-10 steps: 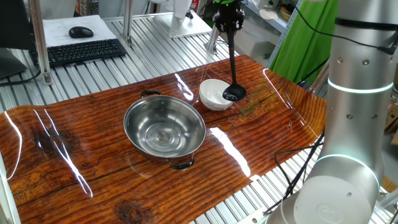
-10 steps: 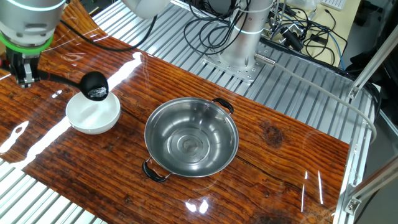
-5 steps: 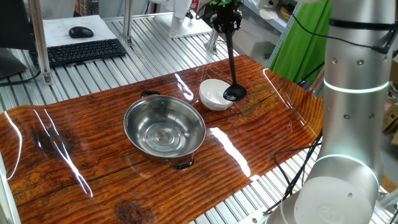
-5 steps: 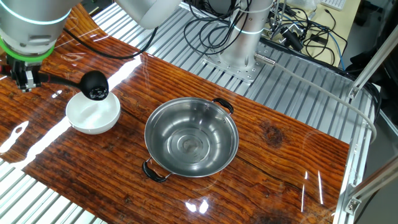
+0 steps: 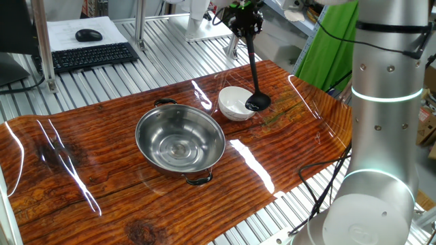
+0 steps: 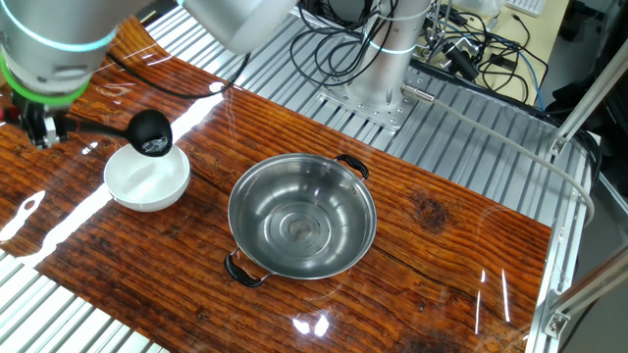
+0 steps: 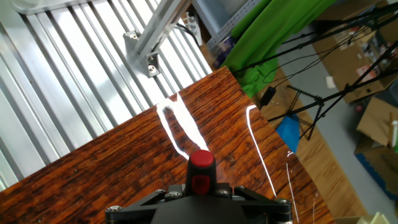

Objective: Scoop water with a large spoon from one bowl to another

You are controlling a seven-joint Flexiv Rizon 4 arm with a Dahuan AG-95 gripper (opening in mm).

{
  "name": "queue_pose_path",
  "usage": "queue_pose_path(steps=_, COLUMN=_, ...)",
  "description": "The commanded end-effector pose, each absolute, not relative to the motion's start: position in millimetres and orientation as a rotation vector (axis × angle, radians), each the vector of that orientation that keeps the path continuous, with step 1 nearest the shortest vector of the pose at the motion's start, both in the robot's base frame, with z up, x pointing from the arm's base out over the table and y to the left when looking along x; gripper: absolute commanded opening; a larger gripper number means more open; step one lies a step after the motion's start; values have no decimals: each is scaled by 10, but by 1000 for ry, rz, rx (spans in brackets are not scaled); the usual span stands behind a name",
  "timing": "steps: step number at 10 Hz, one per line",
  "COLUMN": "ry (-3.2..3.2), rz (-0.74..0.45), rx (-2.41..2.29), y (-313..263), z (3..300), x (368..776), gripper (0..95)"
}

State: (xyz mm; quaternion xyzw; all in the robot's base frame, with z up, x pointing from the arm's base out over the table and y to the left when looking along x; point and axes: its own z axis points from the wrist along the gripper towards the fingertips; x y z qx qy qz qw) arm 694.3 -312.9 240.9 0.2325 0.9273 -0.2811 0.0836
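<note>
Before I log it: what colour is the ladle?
Black with a little red on the handle, ladle clearest in the other fixed view.

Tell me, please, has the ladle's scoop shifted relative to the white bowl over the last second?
No. The ladle's scoop sits over the same far edge of the white bowl as before, in both fixed views; the gripper remains shut on its handle.

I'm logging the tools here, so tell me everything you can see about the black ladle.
The ladle is black, plastic-looking, with a round deep scoop and a slim straight handle. The gripper, shut on the handle's far end, holds it up. Its scoop hangs above the white bowl, over the rim farthest from the steel bowl, not visibly touching it. Whether it holds water cannot be told.
</note>
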Motion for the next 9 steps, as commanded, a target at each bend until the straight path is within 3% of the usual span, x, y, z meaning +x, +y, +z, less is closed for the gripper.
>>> queue_pose_path(steps=1, ry=2768, rz=-854, rx=678, y=-3126, z=2403, x=6954, gripper=0)
queue_pose_path(steps=9, ry=2693, rz=-764, rx=810, y=-3116, z=2386, x=7062, gripper=0)
